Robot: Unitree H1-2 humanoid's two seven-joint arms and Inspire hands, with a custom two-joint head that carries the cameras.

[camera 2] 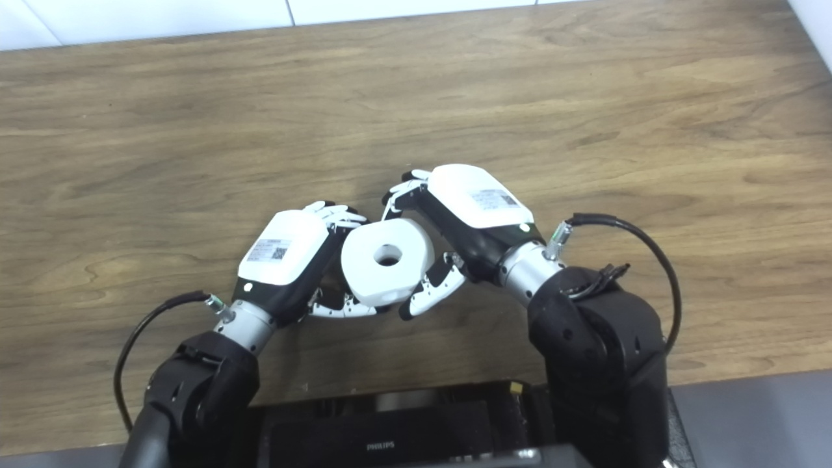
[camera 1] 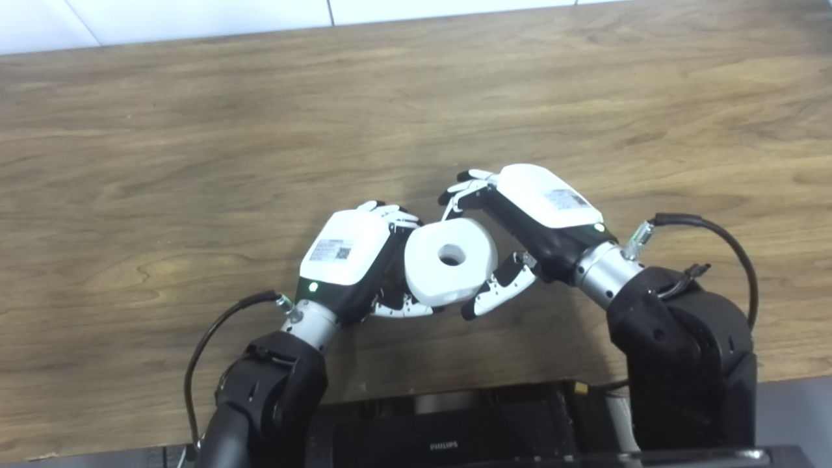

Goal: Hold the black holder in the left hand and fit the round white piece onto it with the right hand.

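Both hands meet above the wooden table, near its front edge. Left hand curls beneath the round white piece; what it grasps is in plain view. Right hand grips the piece's rim between fingers and thumb.

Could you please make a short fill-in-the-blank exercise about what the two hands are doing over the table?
1. The round white piece has a ____ through its middle.
2. The piece sits between the left hand and the ____ hand.
3. The table under the hands is made of ____.
4. The word printed on the black device at the bottom edge is ____.

Missing words: hole; right; wood; PHILIPS
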